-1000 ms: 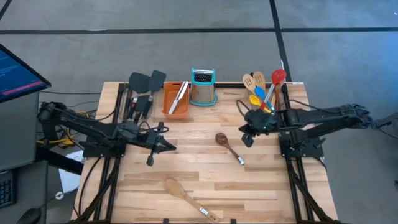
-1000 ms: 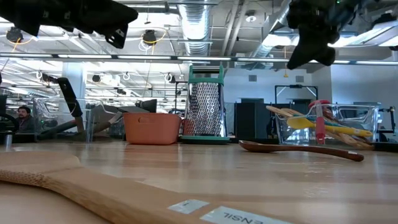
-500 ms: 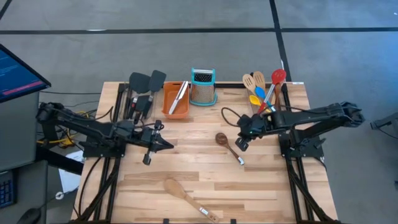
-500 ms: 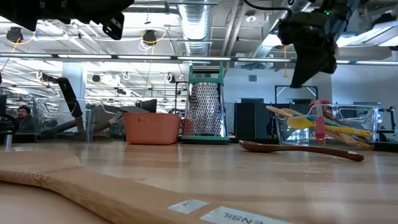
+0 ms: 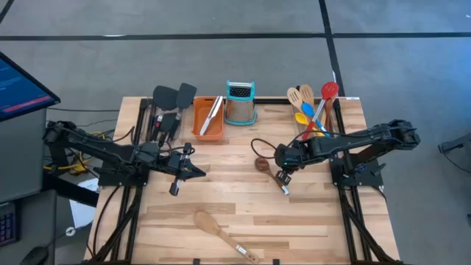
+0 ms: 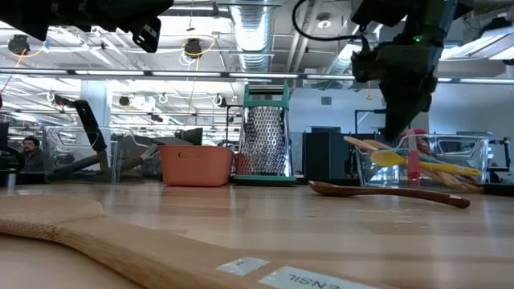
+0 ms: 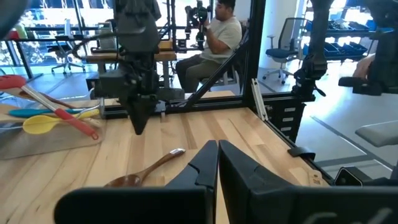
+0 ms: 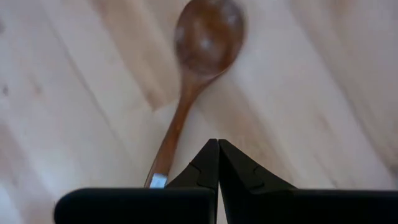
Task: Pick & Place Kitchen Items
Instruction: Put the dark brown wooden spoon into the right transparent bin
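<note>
A dark wooden spoon [image 5: 271, 175] lies flat on the table's middle, its bowl [image 8: 208, 34] toward the far left. My right gripper [image 5: 282, 175] hangs shut above the spoon's handle [image 8: 173, 132], pointing steeply down and clear of it; the low view shows that gripper [image 6: 399, 135] well above the spoon [image 6: 385, 193]. My left gripper [image 5: 203, 174] is shut and level above the table's left middle, pointing toward the right edge, with nothing in it [image 7: 217, 155]. A light wooden spoon [image 5: 221, 232] lies by the near edge.
At the far right a clear bin [image 5: 313, 110] holds wooden, yellow, blue and red utensils. An orange tray [image 5: 208, 118] with a steel-handled tool, a steel grater [image 5: 240, 103] and black turners [image 5: 173, 97] line the far edge. People sit beyond the table.
My right gripper has come down and toward the table's left edge, from beside the clear bin to above the dark spoon's handle, tipping more steeply downward. It stays shut. The spoons have not moved.
</note>
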{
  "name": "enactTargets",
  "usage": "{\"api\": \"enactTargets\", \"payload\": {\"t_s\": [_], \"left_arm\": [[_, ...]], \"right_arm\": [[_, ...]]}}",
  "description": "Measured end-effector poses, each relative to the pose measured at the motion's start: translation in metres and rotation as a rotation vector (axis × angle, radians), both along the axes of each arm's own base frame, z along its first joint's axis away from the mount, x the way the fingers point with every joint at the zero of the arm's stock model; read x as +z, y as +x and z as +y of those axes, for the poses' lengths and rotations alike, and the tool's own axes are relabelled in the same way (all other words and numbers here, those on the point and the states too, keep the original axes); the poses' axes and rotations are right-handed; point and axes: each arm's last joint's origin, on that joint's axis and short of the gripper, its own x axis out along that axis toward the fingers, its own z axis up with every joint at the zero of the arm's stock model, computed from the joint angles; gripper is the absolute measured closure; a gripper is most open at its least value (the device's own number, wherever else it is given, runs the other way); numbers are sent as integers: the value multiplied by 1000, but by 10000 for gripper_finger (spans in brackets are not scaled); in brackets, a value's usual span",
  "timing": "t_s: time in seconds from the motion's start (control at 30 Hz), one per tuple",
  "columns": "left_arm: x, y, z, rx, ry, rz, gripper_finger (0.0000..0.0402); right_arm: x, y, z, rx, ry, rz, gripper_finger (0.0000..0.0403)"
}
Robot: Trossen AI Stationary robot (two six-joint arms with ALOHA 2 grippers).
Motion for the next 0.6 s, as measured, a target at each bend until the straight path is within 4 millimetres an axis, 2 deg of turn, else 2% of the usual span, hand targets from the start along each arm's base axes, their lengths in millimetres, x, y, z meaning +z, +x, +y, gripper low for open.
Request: {"api": "enactTargets", "payload": {"t_s": [0.17, 0.37, 0.6], "left_arm": [[0, 0, 0, -1, 21, -7, 398], [0, 0, 1, 6, 51, -15, 398], [0, 0, 2, 7, 47, -11, 396]], "right_arm": [[-6, 3, 2, 58, 75, 30, 403], [-6, 2, 1, -103, 146, 28, 403], [-6, 0, 21, -127, 161, 25, 403]]}}
